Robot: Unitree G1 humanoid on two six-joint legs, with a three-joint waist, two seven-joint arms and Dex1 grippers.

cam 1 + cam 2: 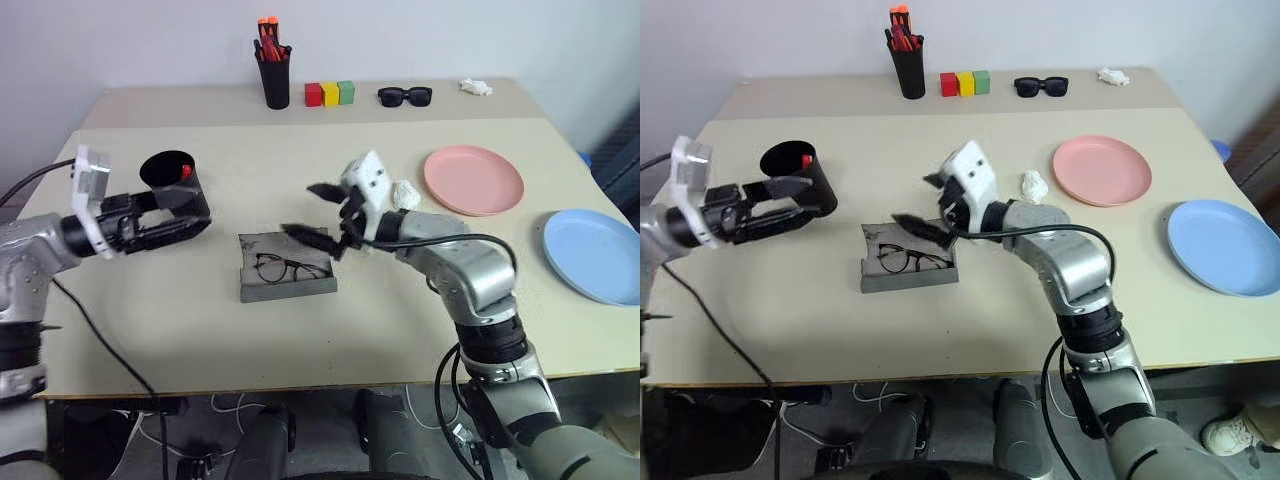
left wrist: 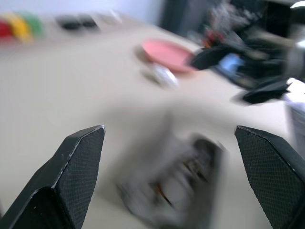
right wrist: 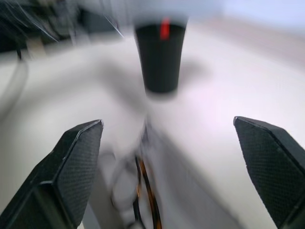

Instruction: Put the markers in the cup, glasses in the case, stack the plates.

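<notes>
The grey case (image 1: 287, 287) lies open mid-table with the wire-framed glasses (image 1: 288, 268) inside it. Just above the case's far right corner hovers my right gripper (image 1: 305, 212), open and empty. The black cup (image 1: 172, 178) stands to the left, and the red end of a marker (image 1: 186, 172) shows inside it. My left gripper (image 1: 195, 212) is open and level in front of the cup, with nothing between its fingers (image 2: 78, 157). The pink plate (image 1: 473, 180) and the blue plate (image 1: 595, 255) lie apart on the right.
A black pen holder (image 1: 274, 78) with orange-tipped pens, three coloured blocks (image 1: 330, 94), black sunglasses (image 1: 405, 96) and a white scrap (image 1: 476, 87) line the back. Another white crumpled scrap (image 1: 407, 191) lies beside the pink plate.
</notes>
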